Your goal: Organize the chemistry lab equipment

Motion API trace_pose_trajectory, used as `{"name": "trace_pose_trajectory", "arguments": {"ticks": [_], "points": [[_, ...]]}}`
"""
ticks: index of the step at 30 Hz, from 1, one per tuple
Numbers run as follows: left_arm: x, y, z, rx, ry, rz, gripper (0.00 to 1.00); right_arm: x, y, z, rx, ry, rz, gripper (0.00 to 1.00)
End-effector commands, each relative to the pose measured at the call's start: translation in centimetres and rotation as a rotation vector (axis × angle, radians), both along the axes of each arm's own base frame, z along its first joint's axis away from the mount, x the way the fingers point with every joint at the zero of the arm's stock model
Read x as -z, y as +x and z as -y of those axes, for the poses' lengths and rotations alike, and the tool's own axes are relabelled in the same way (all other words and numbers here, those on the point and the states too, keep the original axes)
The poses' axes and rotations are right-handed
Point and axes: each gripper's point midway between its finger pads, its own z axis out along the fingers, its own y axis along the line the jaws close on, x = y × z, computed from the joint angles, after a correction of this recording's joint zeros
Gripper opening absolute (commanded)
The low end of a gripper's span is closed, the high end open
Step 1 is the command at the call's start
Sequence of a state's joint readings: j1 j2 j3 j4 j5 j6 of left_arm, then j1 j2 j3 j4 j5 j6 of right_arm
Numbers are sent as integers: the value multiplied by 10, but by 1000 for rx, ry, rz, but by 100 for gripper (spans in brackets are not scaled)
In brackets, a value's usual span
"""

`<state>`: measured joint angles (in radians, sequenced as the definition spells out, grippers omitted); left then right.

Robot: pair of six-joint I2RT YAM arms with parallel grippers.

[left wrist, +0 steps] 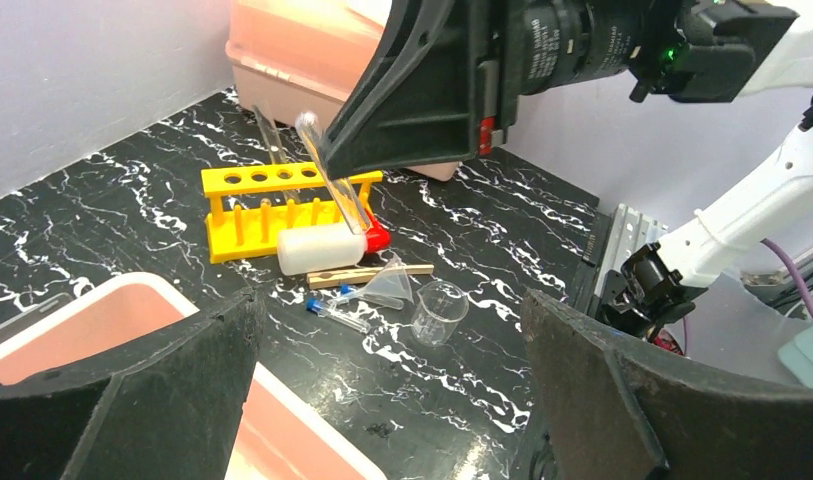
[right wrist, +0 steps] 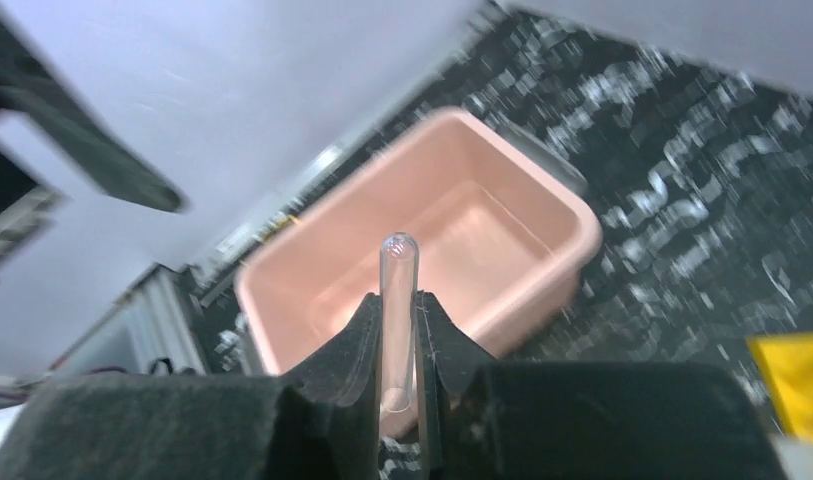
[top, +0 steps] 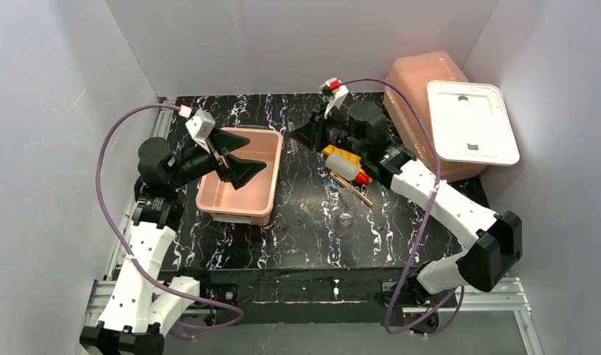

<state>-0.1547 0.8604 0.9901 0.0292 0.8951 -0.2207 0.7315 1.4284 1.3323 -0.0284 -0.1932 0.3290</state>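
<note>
Between the right gripper's (right wrist: 399,318) fingers a clear test tube (left wrist: 334,182) is pinched, both ends sticking out past the pads, tilted near the yellow rack (left wrist: 244,215), which the arm half covers from overhead. Beside the rack lies the red-capped bottle (left wrist: 317,248); the left gripper (top: 250,155) gapes wide over the pink tub (top: 208,201).

- Plain pale grey walls close in on three sides: the back wall (top: 297,44), the left wall (top: 46,148) and the right wall (top: 571,111).
- The surface (top: 297,248) is black, streaked with white marble-like veins.
- Silver metal rails (top: 508,294) lie along its near edge, just beside it.
- The light is soft and even, without hard shadows.
</note>
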Motion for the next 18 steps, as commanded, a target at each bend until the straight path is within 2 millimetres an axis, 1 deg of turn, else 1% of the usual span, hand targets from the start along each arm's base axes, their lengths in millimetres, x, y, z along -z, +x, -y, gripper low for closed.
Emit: {"name": "trace_pose_trajectory", "arguments": {"ticks": [1,3,5,8,11,15,18], "points": [[-12,-6,8,53,-68,17,98,-89,-41,-27,-183,346,208,1],[-14,-1,7,37,-78,15,98,-105,-59,-33,-231,408,258,1],[-19,-3,10,63,-73,32,98,-115,-71,-39,-285,435,257,1],[-28,-6,15,106,-75,59,98,-133,-84,-40,-323,493,267,1],[-35,-6,15,107,-81,95,98,-147,-95,-38,-346,537,296,1],[-41,-2,13,72,-100,117,98,-150,-107,-42,-384,560,311,1],[-50,-2,11,52,-125,109,98,-147,-109,-46,-392,567,311,1]]}}
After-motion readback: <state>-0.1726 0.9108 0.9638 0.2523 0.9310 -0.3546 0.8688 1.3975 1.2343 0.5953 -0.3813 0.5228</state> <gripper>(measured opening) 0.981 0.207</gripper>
